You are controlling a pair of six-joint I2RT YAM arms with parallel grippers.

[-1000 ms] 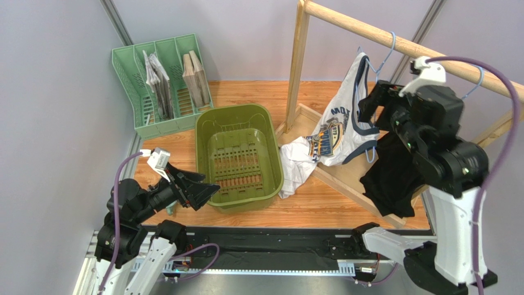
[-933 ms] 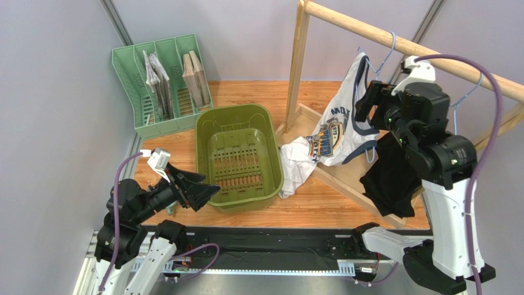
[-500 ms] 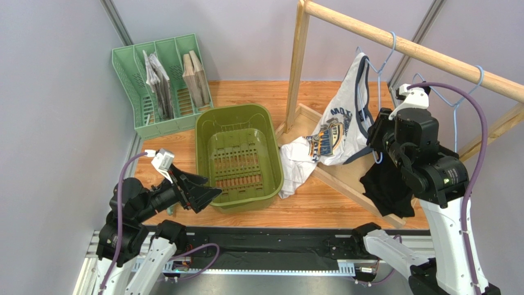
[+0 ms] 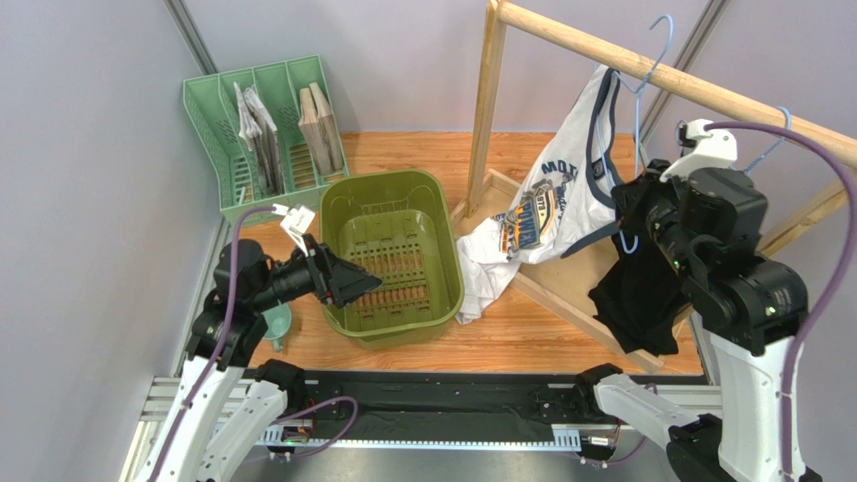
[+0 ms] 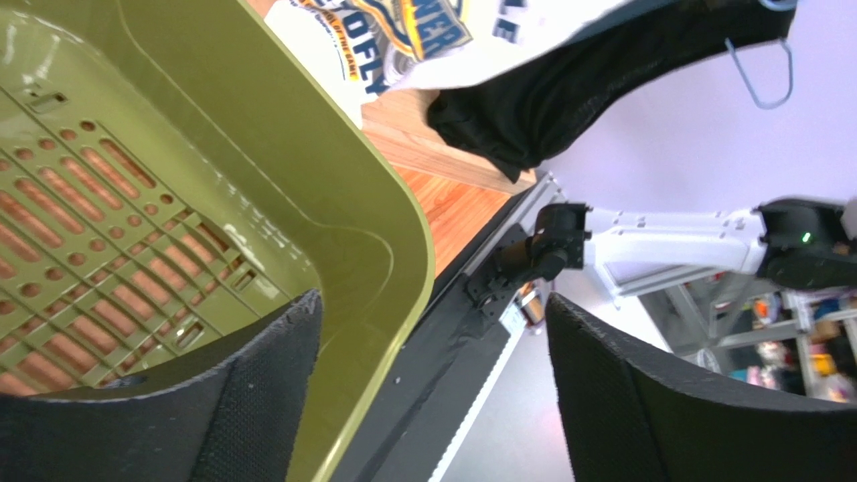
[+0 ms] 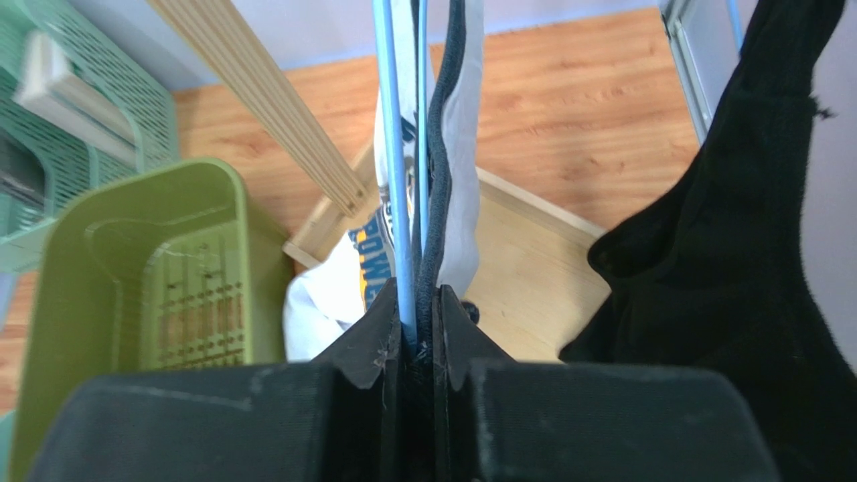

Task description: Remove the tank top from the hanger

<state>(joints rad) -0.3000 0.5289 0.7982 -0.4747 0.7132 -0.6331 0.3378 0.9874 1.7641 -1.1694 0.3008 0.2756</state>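
Pinching the blue hanger and a dark-trimmed strap of the tank top between its fingers, the right tool is gripping tight close to the wooden rail. The tank top is draping from that hanger, its lower end lying on the surface just beside the green basket. The left tool is gaping wide at the basket's near rim.

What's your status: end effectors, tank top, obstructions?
Right end effector shut on hanger and strap. Left end effector open at bin rim. Tank top on hanger, hem draped over rack base. Black garment hangs close beside.
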